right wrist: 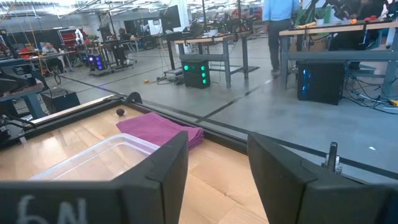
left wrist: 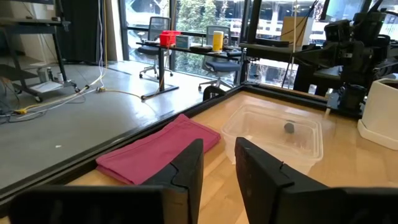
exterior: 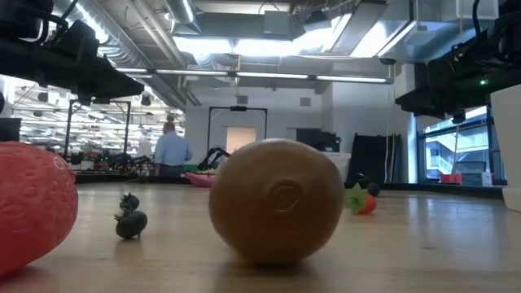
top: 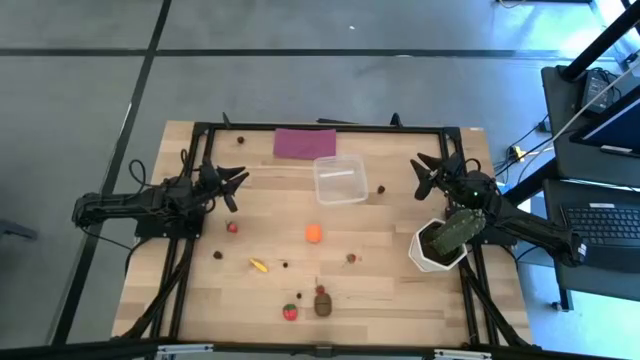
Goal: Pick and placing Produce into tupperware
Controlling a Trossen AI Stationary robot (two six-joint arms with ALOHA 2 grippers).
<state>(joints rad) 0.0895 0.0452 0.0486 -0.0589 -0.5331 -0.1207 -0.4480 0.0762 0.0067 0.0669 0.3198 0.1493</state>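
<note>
- Tupperware (top: 340, 180) sits mid-table toward the far edge, just beside the purple cloth (top: 305, 142); I see nothing in it. It looks like thin clear plastic, so I judge it light and liable to slide if bumped.
- Produce is scattered nearer the front: orange ball (top: 314, 233), banana (top: 259, 265), strawberry (top: 290, 311), brown oval lump (top: 322, 303), small red piece (top: 232, 227).
- They look like small hard plastic toys, so I'd expect light, stiff and slick. The ball could roll, so I'd pinch across its middle; the banana across its short width.
- Left gripper (top: 236, 186) hovers left of the tupperware, jaws apart, holding nothing.
- Right gripper (top: 428, 175) is on the other side, by the potted cactus (top: 448, 238), jaws also apart and empty.
</note>
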